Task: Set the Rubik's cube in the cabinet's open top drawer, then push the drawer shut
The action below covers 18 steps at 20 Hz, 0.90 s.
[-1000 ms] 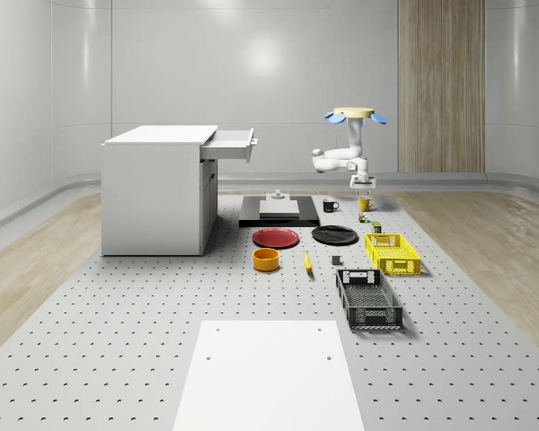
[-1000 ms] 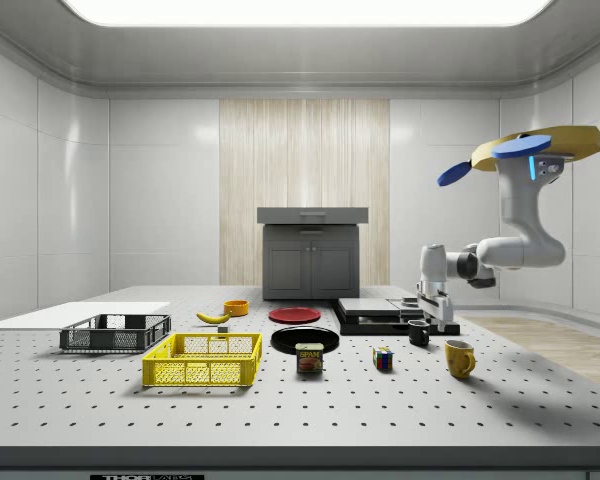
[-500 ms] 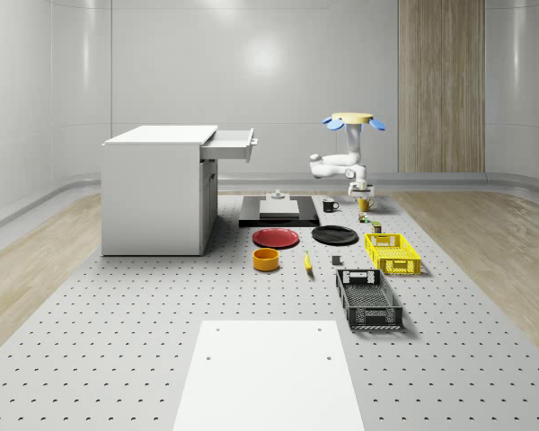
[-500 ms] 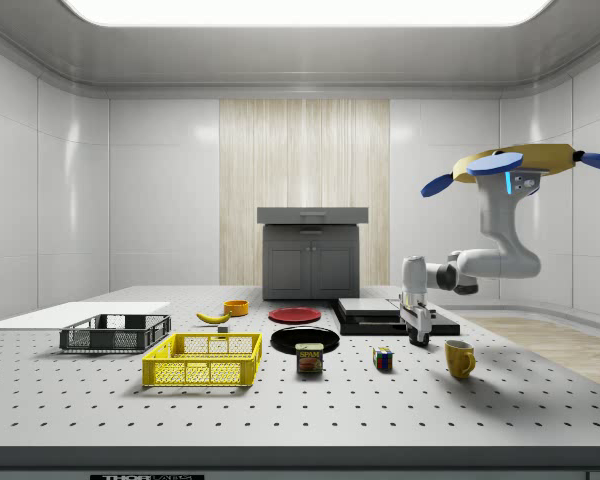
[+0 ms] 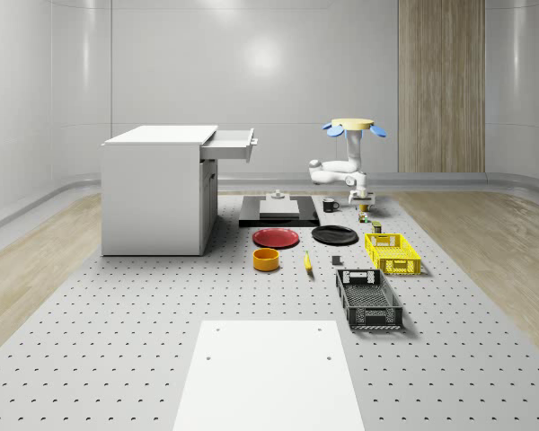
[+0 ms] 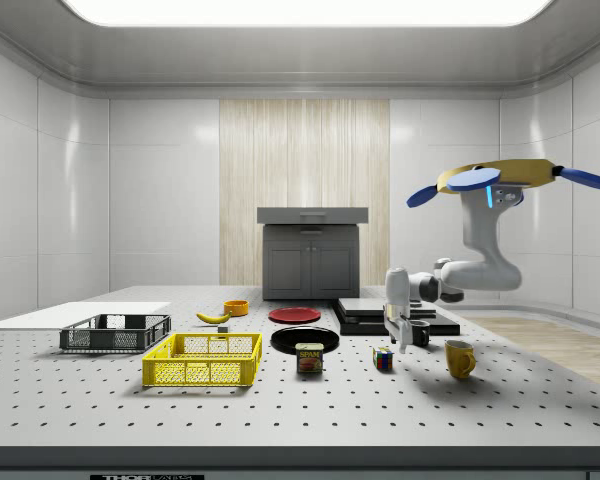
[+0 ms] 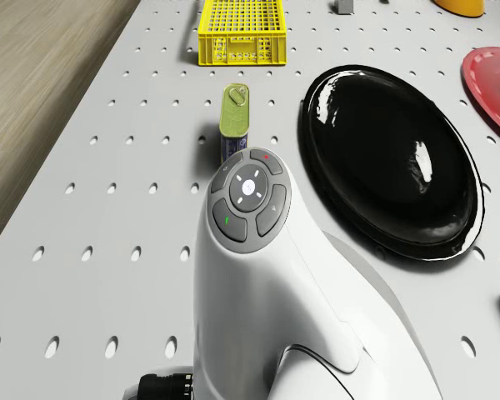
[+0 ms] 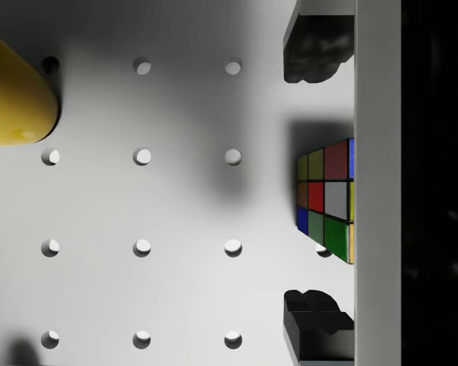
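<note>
The Rubik's cube [image 6: 383, 359] lies on the perforated table between the spam can [image 6: 309, 357] and the yellow mug [image 6: 460, 358]. My drone [image 6: 495, 180] hovers above the table near the mugs, its white arm bent downward. The gripper [image 6: 398, 338] hangs just above the cube, slightly toward the side view's right. In the wrist view the gripper [image 8: 314, 183] is open, its dark fingertips [image 8: 313, 49] spread on either side of the cube [image 8: 326, 200], which is partly cut off by a pale band. The grey cabinet [image 5: 157, 193] stands far off with its top drawer [image 5: 229, 144] pulled open.
A black mug [image 6: 420, 333] and a black slab [image 6: 365, 315] lie behind the gripper. A black plate [image 7: 392, 167], red plate [image 6: 294, 315], banana [image 6: 213, 317] and orange bowl [image 6: 236, 307] lie between the cube and the cabinet.
The drone and arm have shifted toward the side view's left and sunk lower. The gripper has come from beside the black mug to just above the cube.
</note>
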Available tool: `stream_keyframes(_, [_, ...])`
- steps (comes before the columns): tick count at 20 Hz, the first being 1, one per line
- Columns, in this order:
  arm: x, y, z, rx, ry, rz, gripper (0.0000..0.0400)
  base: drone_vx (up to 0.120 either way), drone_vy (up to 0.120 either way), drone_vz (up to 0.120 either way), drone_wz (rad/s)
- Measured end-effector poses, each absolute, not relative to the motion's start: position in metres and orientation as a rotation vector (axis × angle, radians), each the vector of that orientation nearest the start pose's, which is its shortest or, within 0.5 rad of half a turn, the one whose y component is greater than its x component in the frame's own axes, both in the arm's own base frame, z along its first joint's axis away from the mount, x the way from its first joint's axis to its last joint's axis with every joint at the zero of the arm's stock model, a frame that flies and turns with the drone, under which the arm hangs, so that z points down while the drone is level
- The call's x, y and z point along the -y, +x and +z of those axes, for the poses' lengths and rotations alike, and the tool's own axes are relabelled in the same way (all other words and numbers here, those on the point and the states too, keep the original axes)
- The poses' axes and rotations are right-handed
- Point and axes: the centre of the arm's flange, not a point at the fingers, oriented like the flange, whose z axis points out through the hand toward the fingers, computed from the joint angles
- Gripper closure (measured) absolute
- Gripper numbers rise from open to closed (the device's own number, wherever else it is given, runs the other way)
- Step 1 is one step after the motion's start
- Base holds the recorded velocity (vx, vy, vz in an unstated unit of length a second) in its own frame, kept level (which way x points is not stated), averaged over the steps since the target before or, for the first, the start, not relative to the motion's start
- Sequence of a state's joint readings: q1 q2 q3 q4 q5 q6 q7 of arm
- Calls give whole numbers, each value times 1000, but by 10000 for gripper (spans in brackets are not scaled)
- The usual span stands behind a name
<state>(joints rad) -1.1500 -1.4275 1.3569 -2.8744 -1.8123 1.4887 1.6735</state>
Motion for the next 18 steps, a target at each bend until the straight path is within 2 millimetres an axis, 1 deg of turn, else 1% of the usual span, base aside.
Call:
stream_keyframes(3, [0,307,491,2,1,785,0,120,-80,0,0])
stream_keyframes(9, [0,307,491,2,1,785,0,113,0,0,0])
stream_keyframes(12, [0,307,496,2,1,785,0,0,0,0,0])
stream_keyframes(18, [0,307,517,2,1,785,0,0,0,0,0])
